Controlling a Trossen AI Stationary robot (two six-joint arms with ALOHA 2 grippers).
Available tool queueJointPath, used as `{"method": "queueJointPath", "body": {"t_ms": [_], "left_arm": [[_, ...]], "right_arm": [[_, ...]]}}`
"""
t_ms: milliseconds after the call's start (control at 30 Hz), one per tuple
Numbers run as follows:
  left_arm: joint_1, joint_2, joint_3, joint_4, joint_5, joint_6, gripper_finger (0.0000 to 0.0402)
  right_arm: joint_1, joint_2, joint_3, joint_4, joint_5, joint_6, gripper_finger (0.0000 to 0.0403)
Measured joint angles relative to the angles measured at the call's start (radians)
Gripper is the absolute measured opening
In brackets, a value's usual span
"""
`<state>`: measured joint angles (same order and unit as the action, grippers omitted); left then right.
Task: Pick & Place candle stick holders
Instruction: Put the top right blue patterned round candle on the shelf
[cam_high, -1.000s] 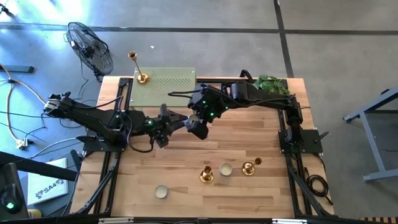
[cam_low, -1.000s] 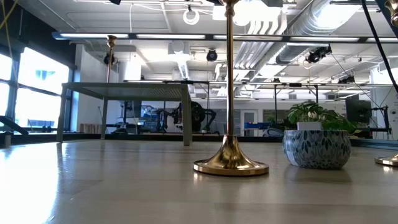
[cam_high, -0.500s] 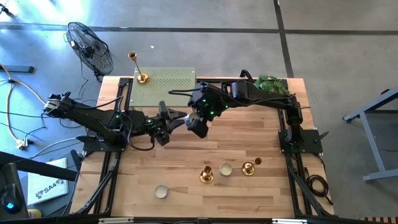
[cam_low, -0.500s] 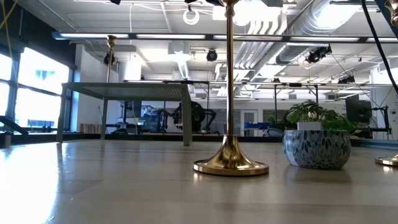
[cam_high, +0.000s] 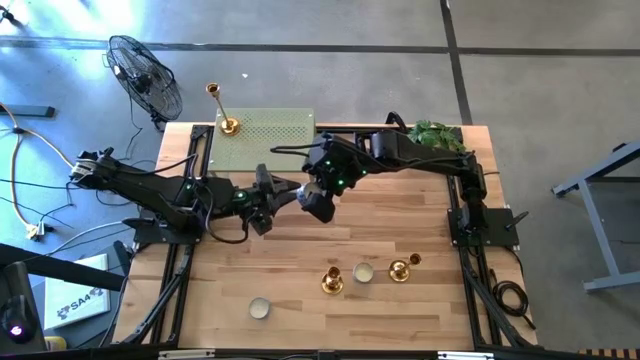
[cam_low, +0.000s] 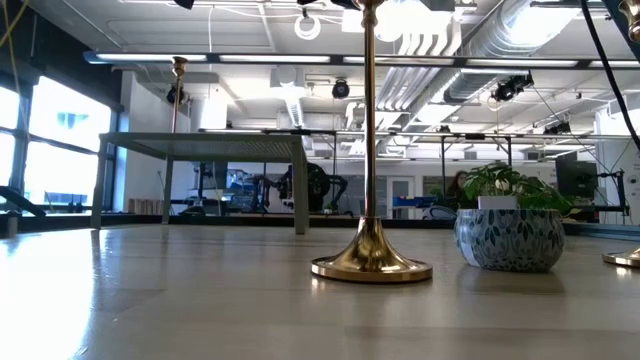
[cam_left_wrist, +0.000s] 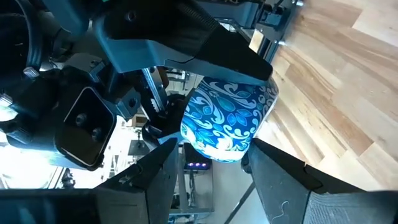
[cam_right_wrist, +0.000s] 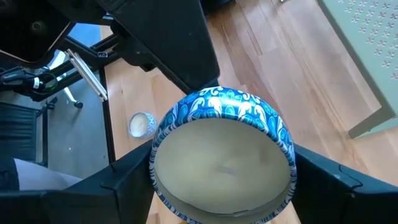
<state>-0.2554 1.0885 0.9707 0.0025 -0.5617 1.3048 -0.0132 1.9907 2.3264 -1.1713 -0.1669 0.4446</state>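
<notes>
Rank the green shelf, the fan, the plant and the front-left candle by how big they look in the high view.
Largest: green shelf and fan, about alike; the fan stands lower, on the floor, so I won't rank them.
Next: plant.
Smallest: candle.

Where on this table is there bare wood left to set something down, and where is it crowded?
Bare wood: the strip between the two claws and the front row, and the front left corner beside the lone tealight. Crowded: the front row, two candle stick holders flanking a tealight, and mid-table, where left claw and right claw both grip a blue patterned bowl.
</notes>
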Motion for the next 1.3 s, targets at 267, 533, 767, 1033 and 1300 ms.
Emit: {"method": "queueJointPath", "body": {"t_ms": [267,533,767,1033,1300], "left_arm": [[0.0,-0.001,0.001,0.0,-0.154,0.03,0.0191],[0.0,-0.001,0.001,0.01,-0.18,0.002,0.0191],[0.0,-0.001,0.001,0.011,-0.24,0.024,0.0191],[0.0,0.0,0.001,0.017,-0.156,0.063,0.0191],[0.0,0.0,0.001,0.017,-0.084,-0.126,0.0191]], "right_arm": [[0.0,0.0,0.0,0.0,0.002,-0.003,0.0286],[0.0,0.0,0.0,0.0,0.002,-0.003,0.0289],[0.0,0.0,0.0,-0.01,0.016,-0.001,0.0294],[0.0,0.0,0.0,-0.01,0.018,-0.004,0.0296],[0.0,0.0,0.0,-0.014,0.027,-0.019,0.0297]]}}
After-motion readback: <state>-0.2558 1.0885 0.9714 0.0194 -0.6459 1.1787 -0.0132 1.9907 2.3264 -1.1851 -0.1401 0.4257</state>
